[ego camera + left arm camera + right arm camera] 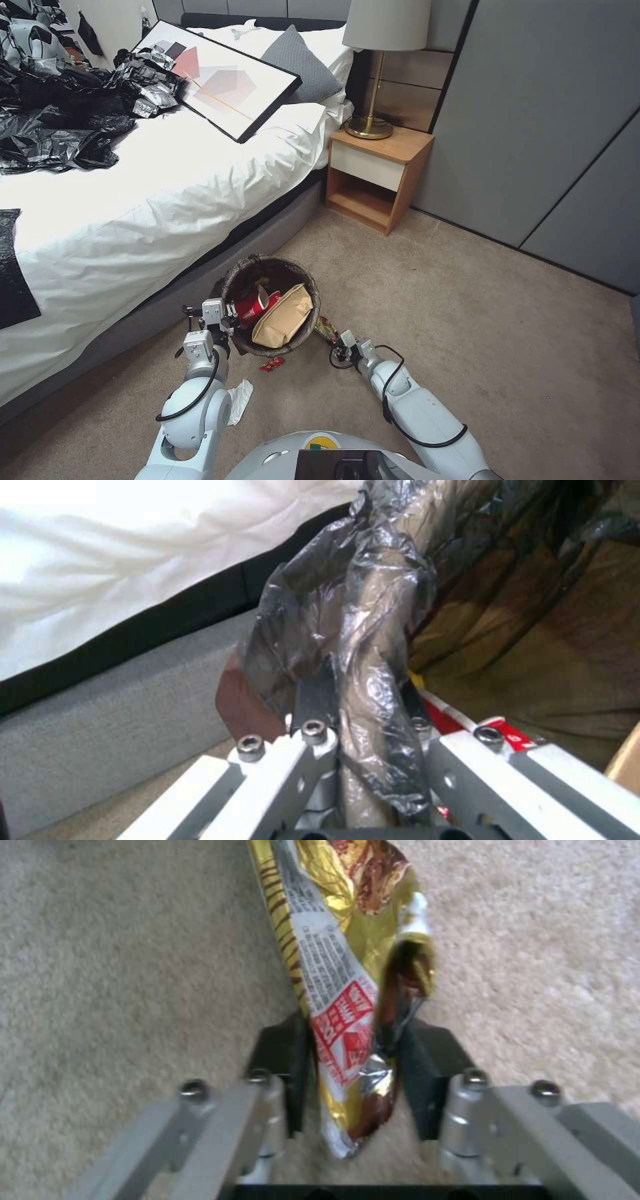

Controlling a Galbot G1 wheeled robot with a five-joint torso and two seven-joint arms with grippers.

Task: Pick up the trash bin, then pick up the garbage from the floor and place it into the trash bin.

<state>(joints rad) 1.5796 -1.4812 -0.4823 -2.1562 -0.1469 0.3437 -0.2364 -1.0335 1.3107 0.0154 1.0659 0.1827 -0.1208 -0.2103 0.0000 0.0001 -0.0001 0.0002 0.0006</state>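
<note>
Wrapper between fingers, bin next.
Right gripper (350, 1080) closes on gold wrapper (340, 965) low at bin's (230, 277) 4 o'clock; left gripper (363, 740) clamps bin rim at 8. Lift clear of rim before releasing inside.

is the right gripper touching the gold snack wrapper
Touching. In the right wrist view the gold snack wrapper runs between the right gripper's two dark fingers, which are closing against both its sides above the carpet.
</note>
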